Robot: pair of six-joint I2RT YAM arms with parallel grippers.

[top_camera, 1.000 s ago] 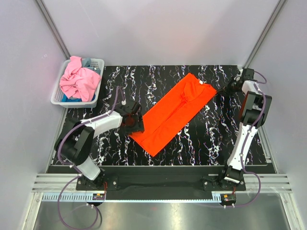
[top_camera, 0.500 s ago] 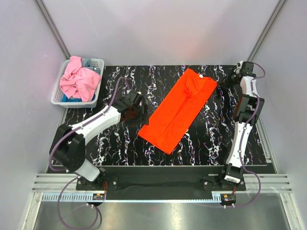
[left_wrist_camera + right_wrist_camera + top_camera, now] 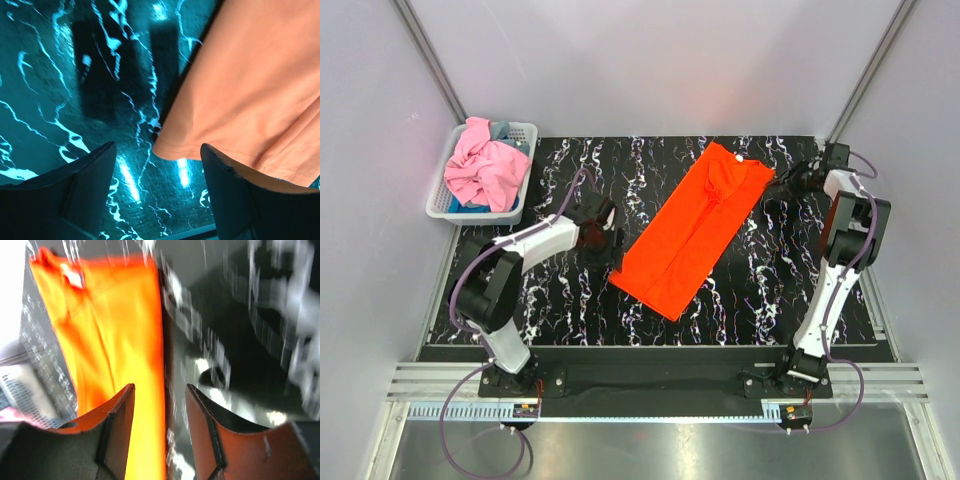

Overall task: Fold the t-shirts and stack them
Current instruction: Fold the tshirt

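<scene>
The orange t-shirt [image 3: 695,230] lies as a long, narrow folded strip running diagonally across the black marbled table [image 3: 550,300], collar end at the back right. My left gripper [image 3: 610,243] hovers open at the strip's near-left hem. In the left wrist view the hem corner of the orange t-shirt [image 3: 240,90] lies on the table just ahead of the left gripper [image 3: 157,165], unpinched. My right gripper [image 3: 782,183] is open beside the collar end. The blurred right wrist view shows the orange t-shirt [image 3: 110,340] under the right gripper [image 3: 160,410], its edge running below the gap.
A white lattice basket [image 3: 523,128] stands off the table's back-left corner. It holds a crumpled pink t-shirt [image 3: 480,165] on top of a blue-grey t-shirt [image 3: 498,131]. Metal frame posts rise at both back corners.
My right gripper has opened and let go of the collar end. The shirt has shifted right and still lies as a narrow strip. My left gripper came off the hem and stays beside it.
</scene>
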